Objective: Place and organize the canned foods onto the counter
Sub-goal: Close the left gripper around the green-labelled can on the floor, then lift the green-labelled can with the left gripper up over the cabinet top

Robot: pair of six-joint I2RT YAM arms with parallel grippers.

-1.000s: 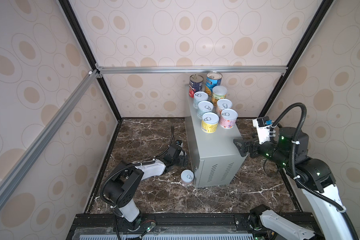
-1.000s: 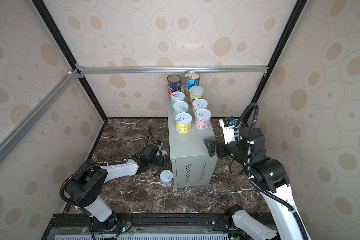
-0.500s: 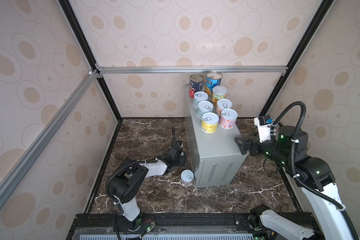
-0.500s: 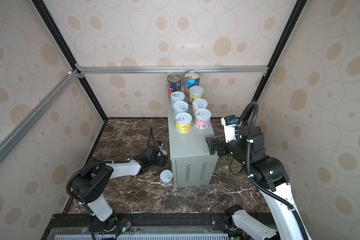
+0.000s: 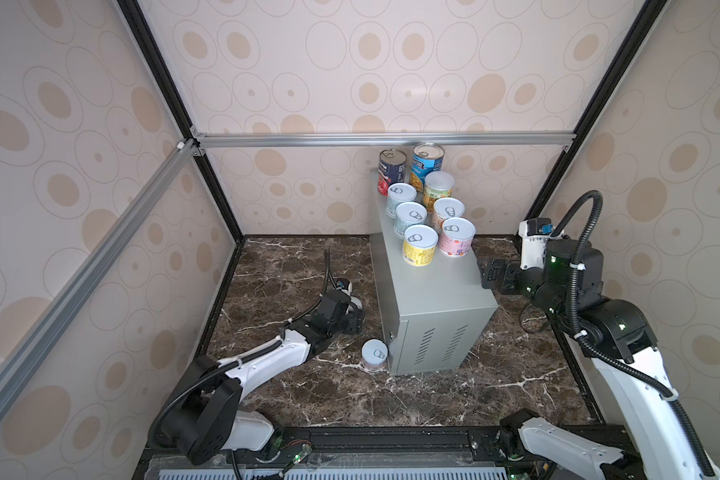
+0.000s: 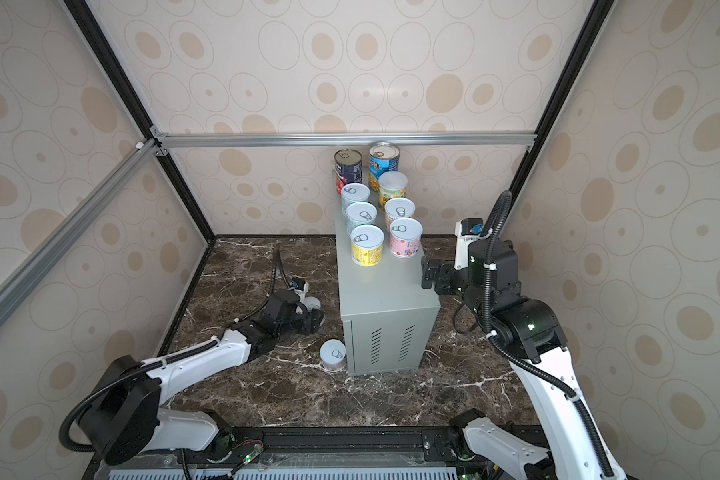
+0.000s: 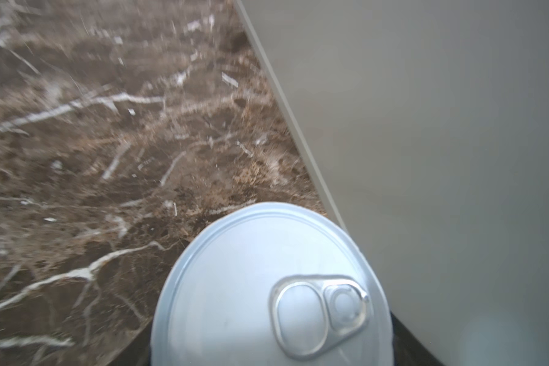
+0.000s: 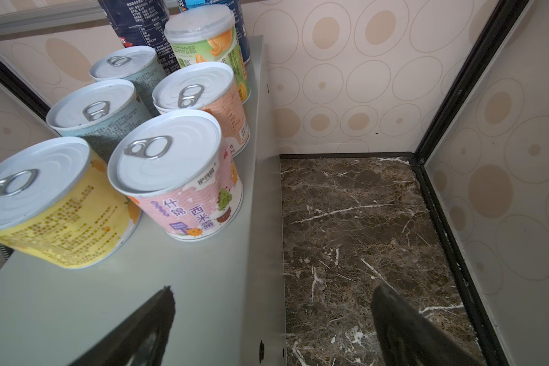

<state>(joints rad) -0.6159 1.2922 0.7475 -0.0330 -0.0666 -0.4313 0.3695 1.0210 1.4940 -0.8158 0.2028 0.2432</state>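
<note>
Two grippers differ: the left gripper (image 5: 356,314), its arm stretched low over the marble floor (image 5: 292,266) beside the counter (image 5: 433,291), has its jaws closed around a white-lidded can (image 7: 270,285), while the right gripper (image 8: 274,290), held level at the counter's right edge near eight cans (image 5: 420,243) standing on top, gapes wide and empty.

We see bright, even light, the back wall (image 5: 433,95) (image 6: 391,91) palest at twelve o'clock in both top views; the left wrist view blurs the marble floor (image 7: 76,158) and the pull-tab can (image 7: 251,301).
</note>
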